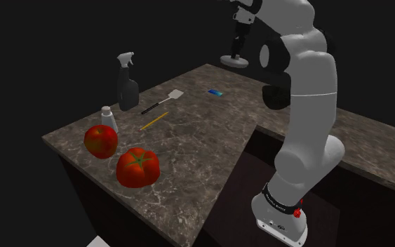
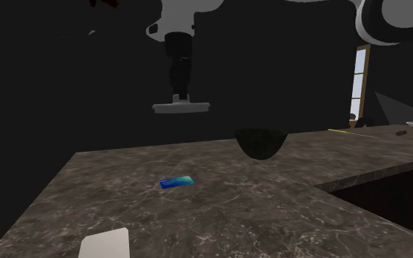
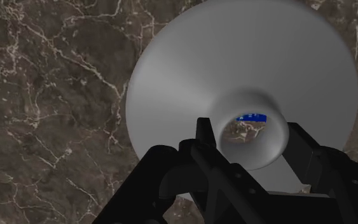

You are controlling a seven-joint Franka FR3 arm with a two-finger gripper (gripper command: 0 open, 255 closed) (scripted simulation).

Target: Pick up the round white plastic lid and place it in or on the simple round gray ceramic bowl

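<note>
The pincer (image 2: 180,94) is clenched on the pale grey round lid (image 2: 180,107), high over the marble counter (image 2: 271,209), a blue card (image 2: 177,182) straight beneath, the dark bowl (image 2: 260,143) lower and aside, spray bottle (image 1: 127,84) and tomatoes (image 1: 137,167) well apart

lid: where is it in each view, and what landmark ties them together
Shoulder view: lid at top middle, held by the gripper above the counter's far end.
Second exterior view: lid upper left of centre, in the air left of the bowl.
Wrist view: lid close up, clasped at its knob.
Shared landmark: blue card on the counter, under the lid.
</note>
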